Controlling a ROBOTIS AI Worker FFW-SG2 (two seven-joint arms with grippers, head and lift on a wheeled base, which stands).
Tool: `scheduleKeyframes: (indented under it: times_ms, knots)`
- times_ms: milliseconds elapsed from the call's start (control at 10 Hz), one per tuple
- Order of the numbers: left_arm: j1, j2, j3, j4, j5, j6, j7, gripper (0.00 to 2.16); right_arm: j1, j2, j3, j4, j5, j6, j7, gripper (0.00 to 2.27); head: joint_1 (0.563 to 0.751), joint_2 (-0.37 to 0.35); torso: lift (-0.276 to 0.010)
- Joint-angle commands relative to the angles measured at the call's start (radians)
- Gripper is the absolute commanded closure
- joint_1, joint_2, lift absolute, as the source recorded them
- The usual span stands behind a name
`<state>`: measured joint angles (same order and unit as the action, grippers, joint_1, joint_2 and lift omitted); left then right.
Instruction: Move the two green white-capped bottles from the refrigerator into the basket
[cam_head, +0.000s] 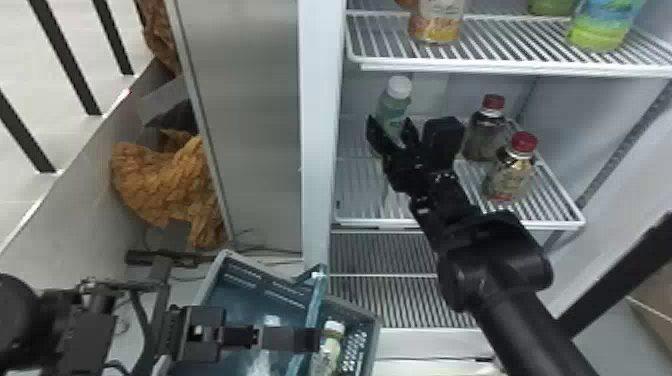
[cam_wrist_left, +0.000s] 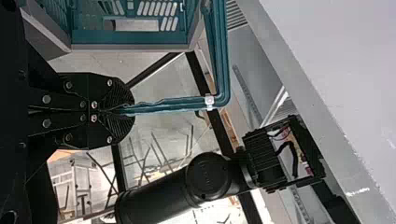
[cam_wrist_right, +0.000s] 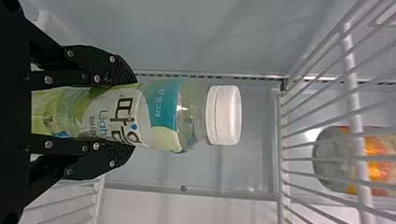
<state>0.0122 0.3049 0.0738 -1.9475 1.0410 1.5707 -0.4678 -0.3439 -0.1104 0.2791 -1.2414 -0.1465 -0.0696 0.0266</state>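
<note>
Bottle one (cam_head: 393, 106) is held between the right gripper's (cam_head: 391, 125) two fingers inside the refrigerator (cam_head: 316, 150); bottle two (cam_head: 328, 352) is in the basket (cam_head: 216, 261). Left gripper (cam_head: 314, 340) pinches one handle (cam_head: 314, 295). Two red-capped bottles (cam_head: 510, 175) stand nearby.

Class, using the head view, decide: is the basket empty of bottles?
No, a white-capped bottle is inside the basket.

Green white-capped bottle (cam_wrist_right: 135, 116), pincer (cam_head: 390, 121) around it
</note>
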Motion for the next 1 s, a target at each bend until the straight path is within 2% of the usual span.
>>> scheduleKeyframes:
  times_ms: [0, 500, 900]
  knots:
    - [0.0, 0.0, -0.002, 0.0, 0.0, 0.001, 0.0, 1.17, 0.057, 0.0, -0.046, -0.075, 0.027, 0.001, 0.012, 0.83, 0.695, -0.068, -0.263]
    - [0.005, 0.0, 0.0, 0.0, 0.0, 0.001, 0.0, 1.17, 0.256, -0.002, -0.145, -0.358, 0.077, 0.079, 0.062, 0.83, 0.695, -0.11, -0.263]
    - [0.007, 0.0, 0.0, 0.0, 0.0, 0.001, 0.0, 1.17, 0.388, -0.02, -0.153, -0.564, 0.045, 0.153, 0.099, 0.83, 0.695, -0.116, -0.263]
